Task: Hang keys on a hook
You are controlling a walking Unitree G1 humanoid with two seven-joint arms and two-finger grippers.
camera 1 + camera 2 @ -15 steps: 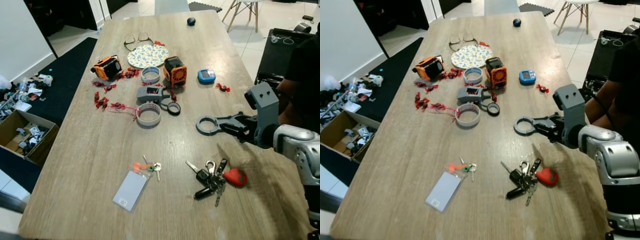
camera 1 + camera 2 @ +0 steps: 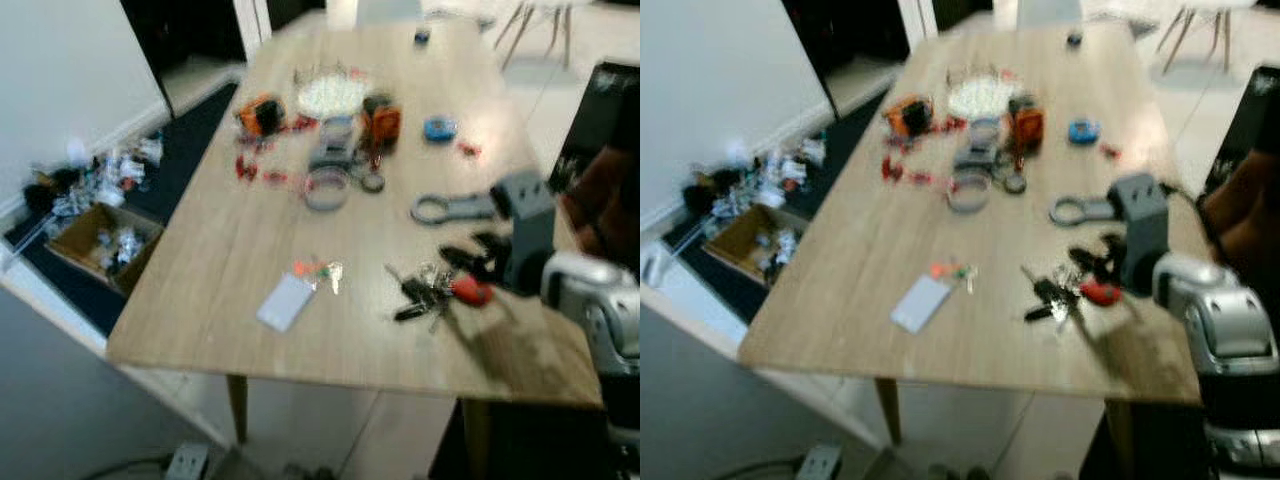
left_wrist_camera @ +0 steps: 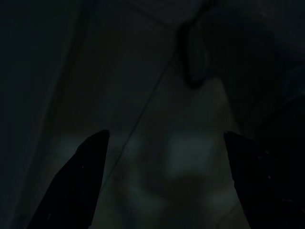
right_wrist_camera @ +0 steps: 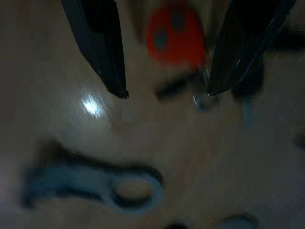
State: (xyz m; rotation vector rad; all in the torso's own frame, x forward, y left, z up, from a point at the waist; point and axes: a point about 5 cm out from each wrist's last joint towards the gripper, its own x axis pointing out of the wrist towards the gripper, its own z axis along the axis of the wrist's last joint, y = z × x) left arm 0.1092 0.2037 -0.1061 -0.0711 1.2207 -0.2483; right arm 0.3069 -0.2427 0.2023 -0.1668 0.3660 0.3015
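Observation:
A bunch of keys (image 2: 428,291) with a red fob (image 2: 471,291) lies on the wooden table (image 2: 250,260) near its right front. My right gripper (image 2: 467,258) hovers just behind the bunch, open. In the right wrist view its two black fingers (image 4: 102,52) stand apart with the red fob (image 4: 175,33) between and beyond them, and nothing is held. A second small key set (image 2: 318,271) with a grey card (image 2: 285,302) lies left of the bunch. The left gripper (image 3: 165,135) hangs in the dark, fingers apart. All views are blurred.
A grey ring-ended tool (image 2: 445,208) lies just behind the right gripper. Tape rolls (image 2: 326,187), orange gadgets (image 2: 381,124) and a plate (image 2: 330,96) crowd the far half. A cardboard box (image 2: 100,235) and clutter sit on the floor at left. A person's dark sleeve (image 2: 600,170) is at right.
The camera has pulled back and blurred, so the table's front edge and the floor now show. My right gripper sits closer to the key bunch than before.

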